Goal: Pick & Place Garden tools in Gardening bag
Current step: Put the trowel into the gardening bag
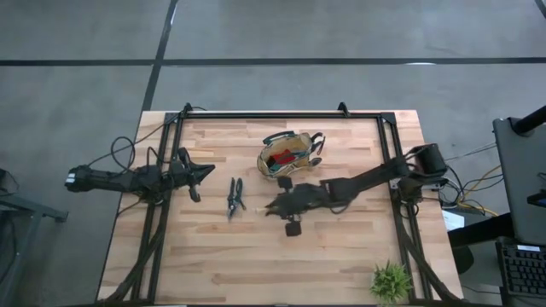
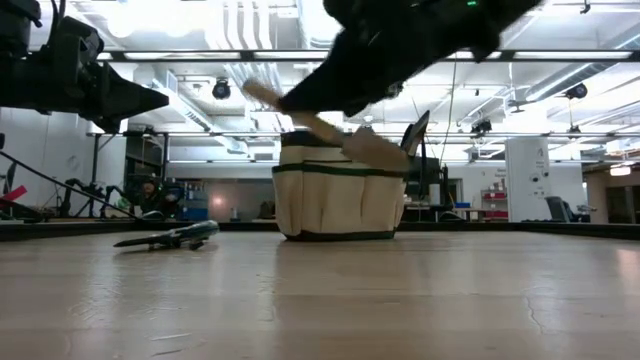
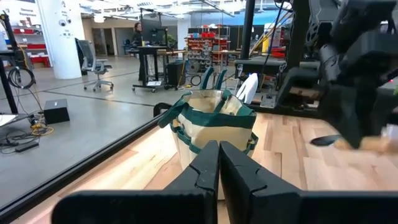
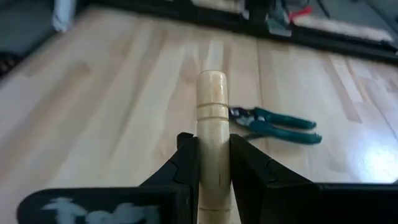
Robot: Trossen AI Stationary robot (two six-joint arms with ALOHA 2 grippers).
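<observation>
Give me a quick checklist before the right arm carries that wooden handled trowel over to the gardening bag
1. Grip: right gripper fingers clamp the trowel by its wooden handle: ok.
2. Lift: trowel is held in the air above the table: ok.
3. Gardening bag stands upright, mouth open: ok.
4. Room in the bag: a red item and other things already lie inside; free space: cannot tell.
5. Left gripper waits at the table's left side, fingers shut, clear of the path: ok.
6. Pruning shears lie left of the bag, off the route: ok.
</observation>
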